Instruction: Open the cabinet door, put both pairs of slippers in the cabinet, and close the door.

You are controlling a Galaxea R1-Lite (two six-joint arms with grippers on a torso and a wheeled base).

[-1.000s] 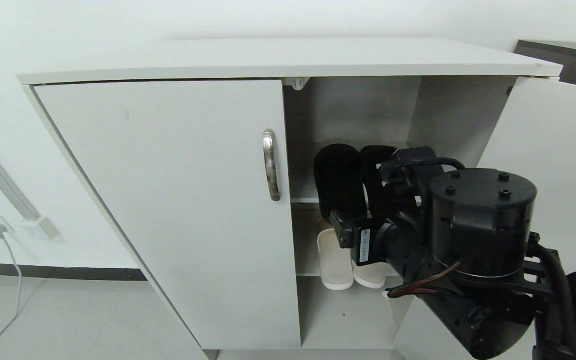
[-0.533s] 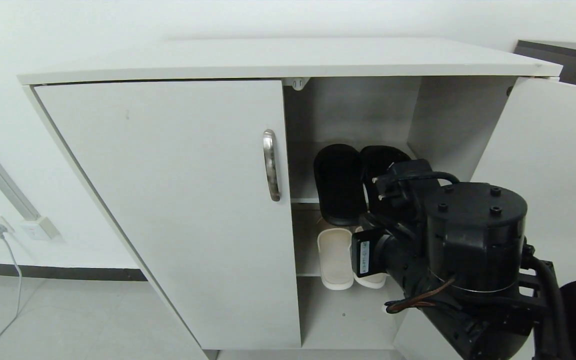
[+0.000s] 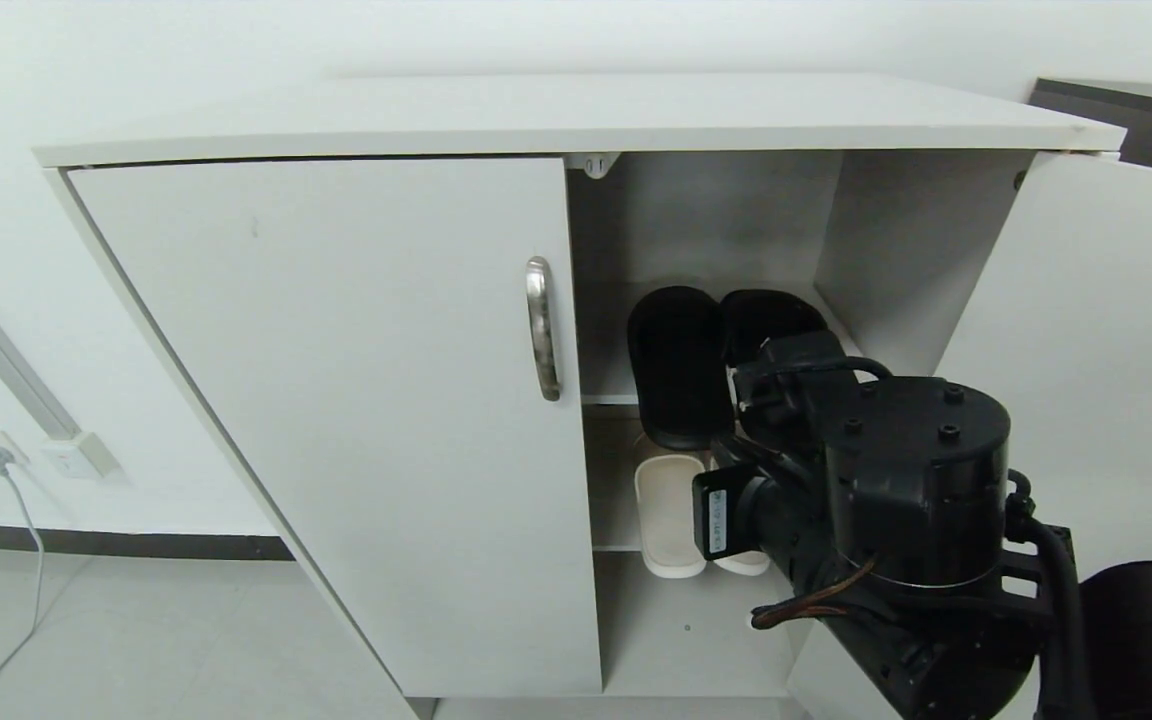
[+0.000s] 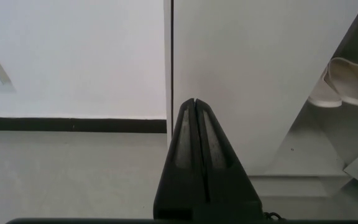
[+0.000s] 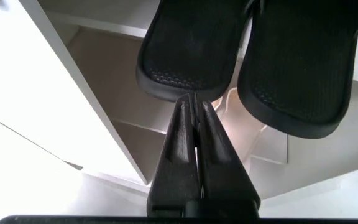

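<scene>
Cabinet (image 3: 576, 110) with its right door (image 3: 1086, 330) swung open, both slipper pairs inside.
Its left door (image 3: 336, 400) is shut. The black slippers (image 3: 678, 365) lie on the upper shelf (image 3: 604, 372), heels jutting past its edge; the white slippers (image 3: 669, 515) sit on the lower shelf (image 3: 611, 500). My right pincer (image 5: 194, 106) is closed and empty, tips at one black heel; my left pincer (image 4: 194, 109) is closed and empty too. The white label (image 3: 716, 525) on my right arm is too small to read.

Head camera: high, faces forward-down at cabinet (image 3: 576, 110) front, middling range. Left wrist camera: low, sights along left pincer (image 4: 194, 102); white slippers (image 4: 340, 84) well beyond tips, shared with head view. Right wrist camera: very near; black slippers (image 5: 191, 56) just past right pincer (image 5: 194, 99) tips, shared with head view.
</scene>
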